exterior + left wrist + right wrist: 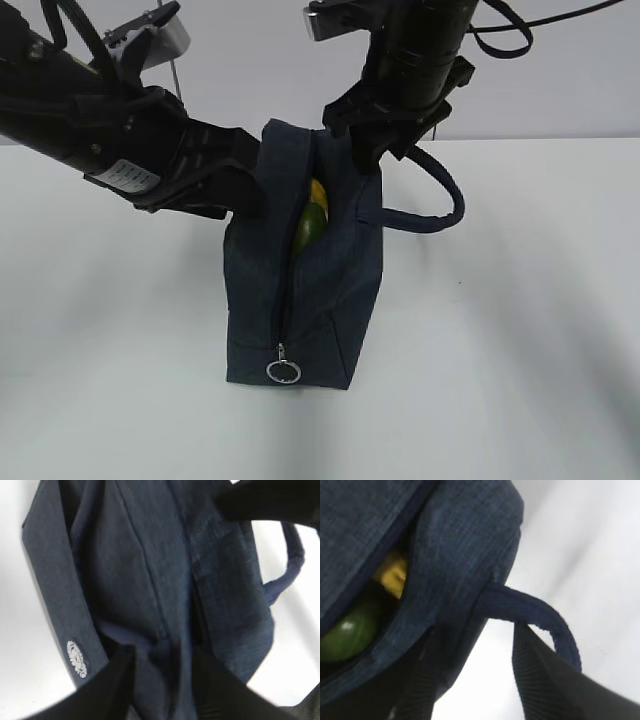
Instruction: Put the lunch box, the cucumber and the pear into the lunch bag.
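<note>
The navy lunch bag (300, 300) stands mid-table, unzipped, with the cucumber (309, 228) and yellow pear (318, 190) poking out of the slot. The left gripper (162, 680) is open around fabric at the bag's left top edge; the right gripper (470, 680) sits spread beside the loop handle (540, 620).

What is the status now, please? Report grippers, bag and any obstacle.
Left gripper astride bag fabric, right gripper at lunch bag rim by handle. Cucumber and pear inside, zipper open. Lunch box unseen. Nothing blocking.
</note>
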`<move>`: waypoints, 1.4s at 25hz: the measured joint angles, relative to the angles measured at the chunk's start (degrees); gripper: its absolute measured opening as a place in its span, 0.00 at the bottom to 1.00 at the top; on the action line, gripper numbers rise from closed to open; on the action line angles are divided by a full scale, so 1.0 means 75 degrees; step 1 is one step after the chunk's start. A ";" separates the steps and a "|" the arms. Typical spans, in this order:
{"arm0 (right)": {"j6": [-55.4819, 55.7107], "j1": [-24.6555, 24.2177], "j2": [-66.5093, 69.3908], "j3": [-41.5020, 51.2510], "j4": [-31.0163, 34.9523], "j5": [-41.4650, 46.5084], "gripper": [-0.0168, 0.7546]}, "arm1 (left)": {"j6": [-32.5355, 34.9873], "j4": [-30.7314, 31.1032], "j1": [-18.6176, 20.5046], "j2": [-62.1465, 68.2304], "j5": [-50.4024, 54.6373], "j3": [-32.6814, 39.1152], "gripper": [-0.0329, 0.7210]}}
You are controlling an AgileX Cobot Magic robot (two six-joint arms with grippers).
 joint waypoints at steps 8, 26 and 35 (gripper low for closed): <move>0.0066 0.0000 -0.0504 0.0000 0.0000 -0.0016 0.54 | 0.0010 0.1164 0.0000 -0.0592 0.0171 0.0000 0.60; -0.0099 0.0000 -0.2250 0.0000 0.1204 -0.0001 0.50 | 0.0038 0.2239 0.0000 -0.1813 0.2208 0.0000 0.61; -0.0373 0.0000 -0.3430 0.1281 0.1366 0.0029 0.50 | 0.0038 0.2227 0.0000 -0.1846 0.2348 0.0300 0.56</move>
